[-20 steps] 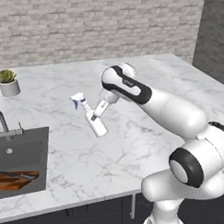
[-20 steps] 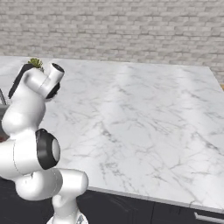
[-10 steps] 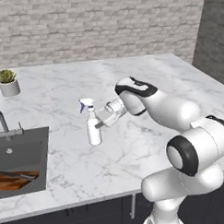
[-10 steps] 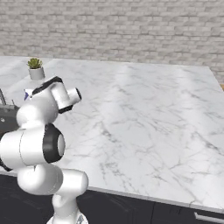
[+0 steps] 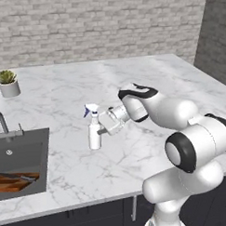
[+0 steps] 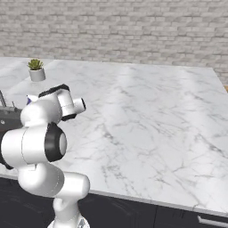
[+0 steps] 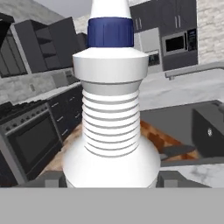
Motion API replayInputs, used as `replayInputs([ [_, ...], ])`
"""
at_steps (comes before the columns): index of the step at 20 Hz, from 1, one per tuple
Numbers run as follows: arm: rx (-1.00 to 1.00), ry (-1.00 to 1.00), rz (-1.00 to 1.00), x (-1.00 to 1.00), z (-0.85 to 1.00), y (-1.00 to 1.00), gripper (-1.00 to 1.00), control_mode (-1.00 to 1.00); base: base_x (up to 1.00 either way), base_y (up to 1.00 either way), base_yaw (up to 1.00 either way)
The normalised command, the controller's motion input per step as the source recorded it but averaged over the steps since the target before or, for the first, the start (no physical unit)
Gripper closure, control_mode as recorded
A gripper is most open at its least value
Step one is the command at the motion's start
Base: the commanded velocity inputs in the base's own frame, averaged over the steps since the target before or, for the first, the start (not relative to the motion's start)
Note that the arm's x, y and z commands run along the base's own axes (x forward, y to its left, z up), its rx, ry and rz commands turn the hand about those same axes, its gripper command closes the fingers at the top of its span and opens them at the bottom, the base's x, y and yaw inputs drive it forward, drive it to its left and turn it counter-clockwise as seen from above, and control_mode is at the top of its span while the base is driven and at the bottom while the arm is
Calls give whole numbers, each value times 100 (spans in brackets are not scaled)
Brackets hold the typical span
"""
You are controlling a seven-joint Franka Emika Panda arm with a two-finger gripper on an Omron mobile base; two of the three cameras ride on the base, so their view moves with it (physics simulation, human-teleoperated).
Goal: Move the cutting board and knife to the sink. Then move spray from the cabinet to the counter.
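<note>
A: What does the arm (image 5: pixel 180 126) look like?
B: Glossy white, built of rounded, bulbous shells, with dark bands and black discs at the joints.
A: And the hand end?
B: A black-trimmed white wrist leads to a pale grey gripper (image 5: pixel 103 128); its fingers (image 7: pixel 173 178) show as small dark grey blocks.

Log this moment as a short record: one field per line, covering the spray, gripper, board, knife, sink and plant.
spray: white spray bottle upright on the counter, right of the sink
gripper: the gripper at the bottle's side, fingers either side of its body in the hand view; grip or release cannot be told
cutting board: cutting board lying in the sink
knife: knife on top of the board
plant: potted plant at the counter's back left, apart from the rest
</note>
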Motion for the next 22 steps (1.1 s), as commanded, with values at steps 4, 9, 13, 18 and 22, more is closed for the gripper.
replayInputs([
  [4,0,-13,0,4,-15,0,100,-100,0,0,0],
  [9,0,-20,0,5,-22,1,100,-100,0,0,0],
  [13,0,-12,0,20,-25,8,100,-100,0,0,0],
  [18,0,-5,0,23,-29,6,100,-100,0,0,0],
  [22,0,0,0,20,-30,3,100,-100,0,0,0],
])
